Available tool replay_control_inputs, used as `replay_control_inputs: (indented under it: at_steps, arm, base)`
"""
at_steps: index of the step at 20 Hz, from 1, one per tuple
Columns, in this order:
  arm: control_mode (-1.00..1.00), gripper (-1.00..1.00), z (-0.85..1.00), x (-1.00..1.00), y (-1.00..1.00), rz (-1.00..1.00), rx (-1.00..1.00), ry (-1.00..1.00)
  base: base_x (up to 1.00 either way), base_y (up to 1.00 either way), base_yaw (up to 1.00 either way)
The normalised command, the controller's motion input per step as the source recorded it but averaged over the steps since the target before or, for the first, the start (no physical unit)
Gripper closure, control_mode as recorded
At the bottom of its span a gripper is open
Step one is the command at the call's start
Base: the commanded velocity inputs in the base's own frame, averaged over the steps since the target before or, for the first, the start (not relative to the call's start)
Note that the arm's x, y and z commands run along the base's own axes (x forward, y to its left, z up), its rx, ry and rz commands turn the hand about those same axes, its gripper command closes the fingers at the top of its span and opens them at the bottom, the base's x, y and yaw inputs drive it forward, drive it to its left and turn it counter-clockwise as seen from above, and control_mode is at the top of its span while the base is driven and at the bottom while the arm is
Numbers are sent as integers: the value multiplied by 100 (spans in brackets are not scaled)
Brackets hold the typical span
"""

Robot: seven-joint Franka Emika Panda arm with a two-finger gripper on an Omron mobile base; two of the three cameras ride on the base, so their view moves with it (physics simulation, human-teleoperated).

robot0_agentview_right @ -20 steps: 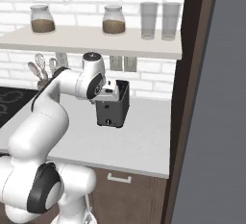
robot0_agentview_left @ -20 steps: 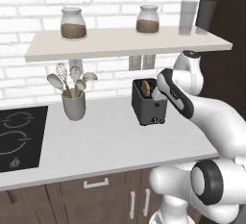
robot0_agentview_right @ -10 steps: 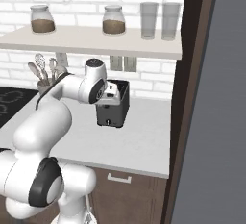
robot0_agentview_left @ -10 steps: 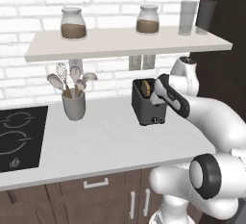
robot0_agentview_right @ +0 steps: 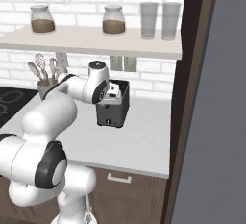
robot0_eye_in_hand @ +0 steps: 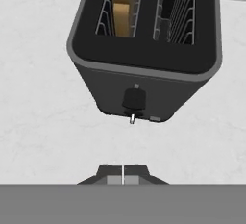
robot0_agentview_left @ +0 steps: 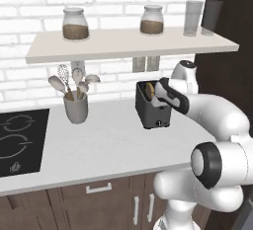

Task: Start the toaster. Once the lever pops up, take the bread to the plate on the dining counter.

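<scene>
Fingers closed above toaster front, holding nothing.
The 2 fingers are pressed together, poised over the lever on the toaster. Bread sits down in 1 slot. Toaster stands on the white counter, right of the utensil cup.

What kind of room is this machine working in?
A kitchen, by the look of it: a boxy black toaster on a pale stone counter, a black hob, and a grey cup of utensils.
</scene>
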Motion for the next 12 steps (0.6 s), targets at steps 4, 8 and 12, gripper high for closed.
replay_control_inputs:
  at_steps: [4, 8, 12]
  arm:
    - [-100, 100, -12, 31, 0, 0, 0, 0]
    - [-100, 100, -23, 17, 0, 0, 0, 0]
    - [-100, 100, -31, 19, 0, 0, 0, 0]
  base:
    - [0, 0, 0]
    - [0, 0, 0]
    - [0, 0, 0]
